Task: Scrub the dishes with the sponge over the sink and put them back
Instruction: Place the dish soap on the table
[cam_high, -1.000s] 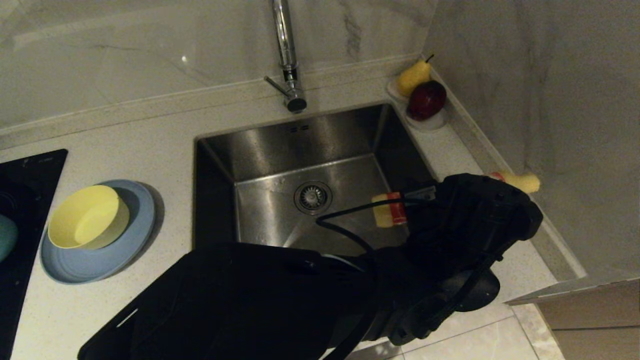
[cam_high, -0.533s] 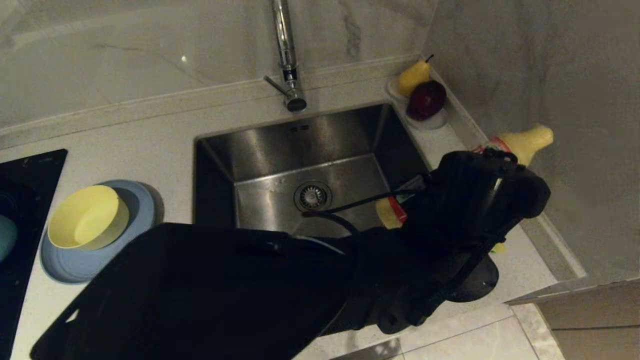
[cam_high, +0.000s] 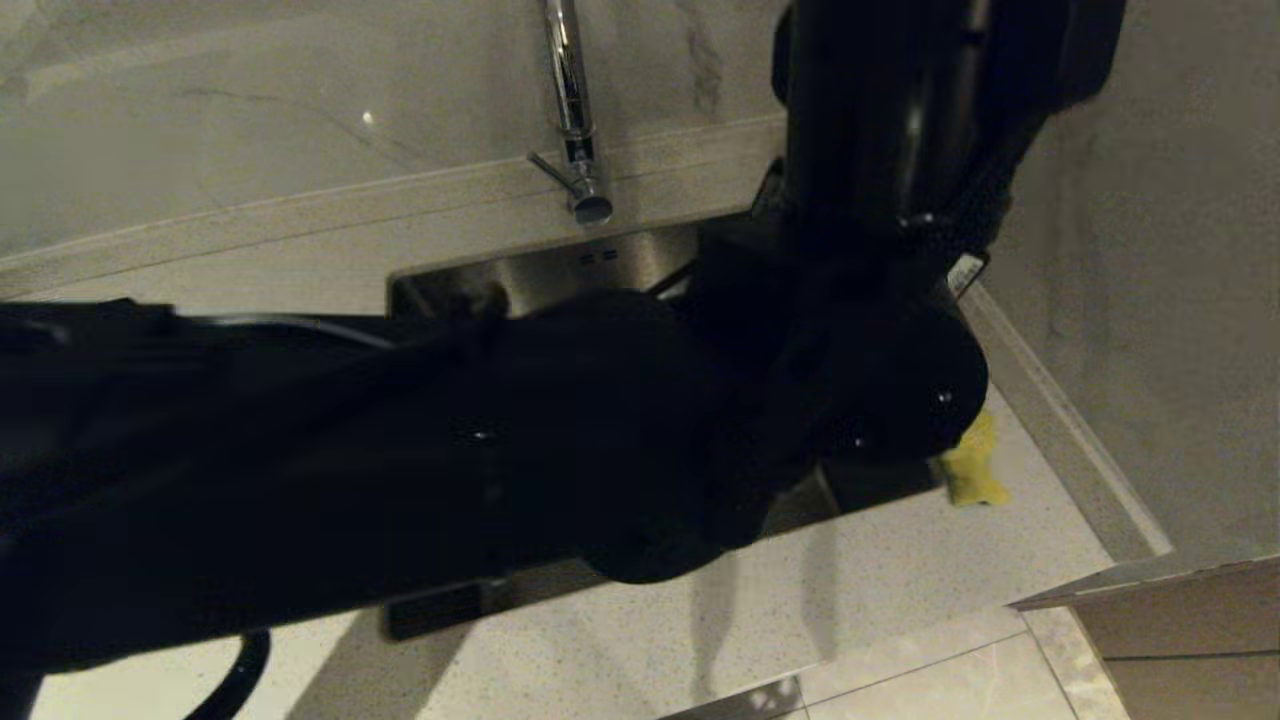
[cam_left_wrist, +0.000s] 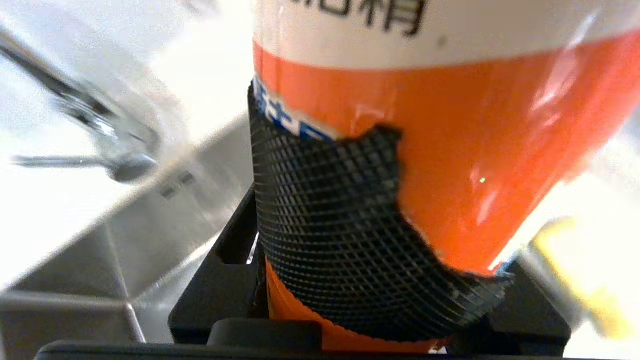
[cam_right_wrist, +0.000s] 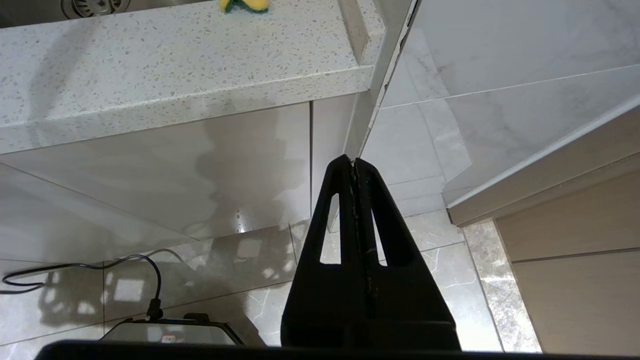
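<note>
My left gripper (cam_left_wrist: 380, 250) is shut on an orange-and-white labelled bottle (cam_left_wrist: 475, 150), with a textured black pad (cam_left_wrist: 320, 225) pressed on its side. The bottle is held above the right part of the sink (cam_left_wrist: 115, 250). In the head view my raised left arm (cam_high: 600, 430) covers most of the sink (cam_high: 560, 268) and hides the dishes. The yellow sponge (cam_high: 968, 472) lies on the counter just right of the sink, partly behind the arm. It also shows at the counter's edge, sponge (cam_right_wrist: 244, 5). My right gripper (cam_right_wrist: 354, 162) hangs shut and empty in front of the counter.
The chrome tap (cam_high: 572, 110) stands behind the sink and appears blurred as tap (cam_left_wrist: 105, 150). A marble wall (cam_high: 1150, 250) bounds the counter (cam_high: 850, 590) on the right. The right wrist view shows cabinet fronts (cam_right_wrist: 175, 165), a tiled floor and a black cable (cam_right_wrist: 125, 265).
My left arm has swung up and back with the bottle, from low over the sink's right edge to high. It now blocks the bowls, plate and fruit dish in the head view.
</note>
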